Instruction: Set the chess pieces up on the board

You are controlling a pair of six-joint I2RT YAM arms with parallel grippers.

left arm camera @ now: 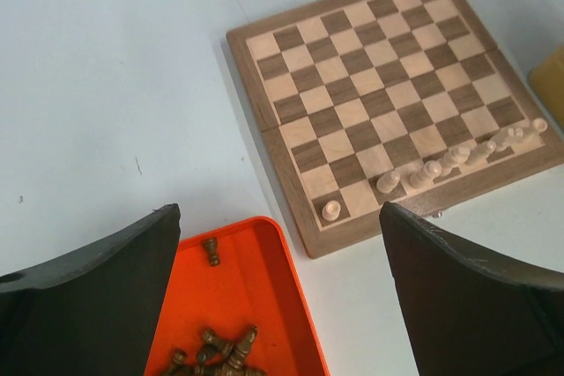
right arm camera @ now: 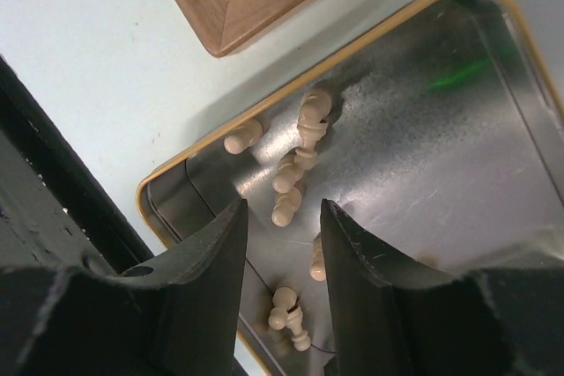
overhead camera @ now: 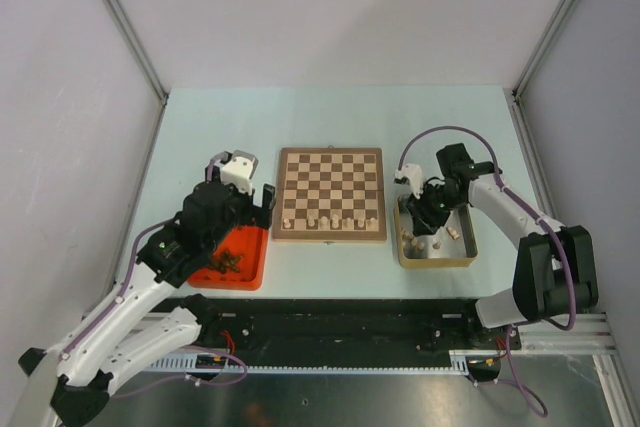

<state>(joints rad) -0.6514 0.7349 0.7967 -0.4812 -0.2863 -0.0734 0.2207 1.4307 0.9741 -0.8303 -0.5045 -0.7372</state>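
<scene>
My right gripper [right arm camera: 284,217] hangs spread over the chess pieces [right arm camera: 298,165] in the tin [right arm camera: 441,173] near the table's right edge. They look light and slippery, so I'd pinch one's neck.

We see a pale blue-green bench [overhead camera: 200,127] across mid-frame, boxed in by plain grey walls [overhead camera: 330,7] with slanting metal posts [overhead camera: 120,17].

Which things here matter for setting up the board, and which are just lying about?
Job: board; pale pieces on its near row, more in the tin; dark pieces in the red tray.
Lying about: tin and tray, as mere containers; table.
</scene>
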